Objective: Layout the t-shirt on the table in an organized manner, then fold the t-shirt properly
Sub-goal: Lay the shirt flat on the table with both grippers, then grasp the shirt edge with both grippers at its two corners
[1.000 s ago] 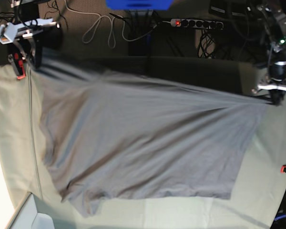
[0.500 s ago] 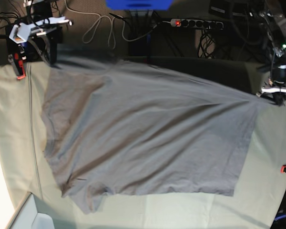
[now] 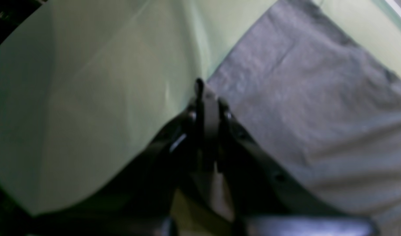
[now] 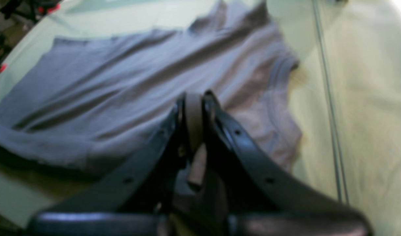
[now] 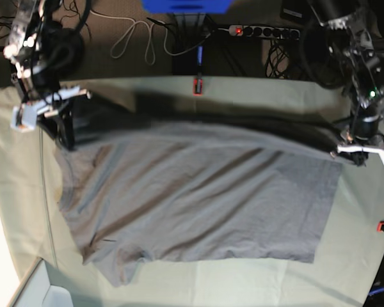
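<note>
Overhead, the t-shirt (image 5: 198, 204) lies spread across the table (image 5: 179, 288), its far edge lifted between both arms. The left gripper (image 3: 208, 98) pinches a hem corner (picture blurred). The right gripper (image 4: 193, 101) seems clamped on fabric at the collar end. An uneven pull or a slipping pinch could bunch the cloth again.

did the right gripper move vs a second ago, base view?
Yes. The right gripper, shut on the dark grey fabric t-shirt, has come down-frame, away from the small red clamp onto the pale green draped table.
</note>
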Motion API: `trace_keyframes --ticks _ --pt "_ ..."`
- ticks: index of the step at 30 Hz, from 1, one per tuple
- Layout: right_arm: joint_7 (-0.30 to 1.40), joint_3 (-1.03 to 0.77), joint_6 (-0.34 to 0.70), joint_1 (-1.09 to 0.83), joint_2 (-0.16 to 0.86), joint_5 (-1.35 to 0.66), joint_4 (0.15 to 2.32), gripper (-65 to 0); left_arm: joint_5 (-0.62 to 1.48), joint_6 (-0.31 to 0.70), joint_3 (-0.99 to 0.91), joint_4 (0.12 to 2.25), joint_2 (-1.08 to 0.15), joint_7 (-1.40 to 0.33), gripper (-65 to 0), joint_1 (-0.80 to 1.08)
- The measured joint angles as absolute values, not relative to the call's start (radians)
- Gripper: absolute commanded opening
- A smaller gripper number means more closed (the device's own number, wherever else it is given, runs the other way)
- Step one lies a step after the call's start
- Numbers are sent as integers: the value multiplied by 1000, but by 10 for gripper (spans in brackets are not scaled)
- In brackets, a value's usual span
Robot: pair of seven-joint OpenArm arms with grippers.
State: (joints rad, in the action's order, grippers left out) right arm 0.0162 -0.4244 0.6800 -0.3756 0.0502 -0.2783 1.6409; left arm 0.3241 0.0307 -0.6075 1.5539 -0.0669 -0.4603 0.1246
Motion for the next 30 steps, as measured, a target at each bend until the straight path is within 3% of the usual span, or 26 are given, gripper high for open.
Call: trace_keyframes --ticks 5,12,18,24,30 --pt "187 -417 683 -212 67 -277 1611 -650 323 31 -605 1458 -85 -471 -650 43" --pt "296 -416 683 -14 99 -276 1451 -650 320 30 -525 1315 -145 -459 -650 -72" --pt "305 -402 683 56 115 -264 1326 -650 323 30 -535 1281 -145 -461 -650 -98" --pt "299 -323 683 88 94 -135 1316 -650 326 31 -562 1277 -175 -467 -650 -98" --pt "298 -320 683 121 76 -131 1292 -650 321 29 -567 1201 -181 -467 -647 -117"
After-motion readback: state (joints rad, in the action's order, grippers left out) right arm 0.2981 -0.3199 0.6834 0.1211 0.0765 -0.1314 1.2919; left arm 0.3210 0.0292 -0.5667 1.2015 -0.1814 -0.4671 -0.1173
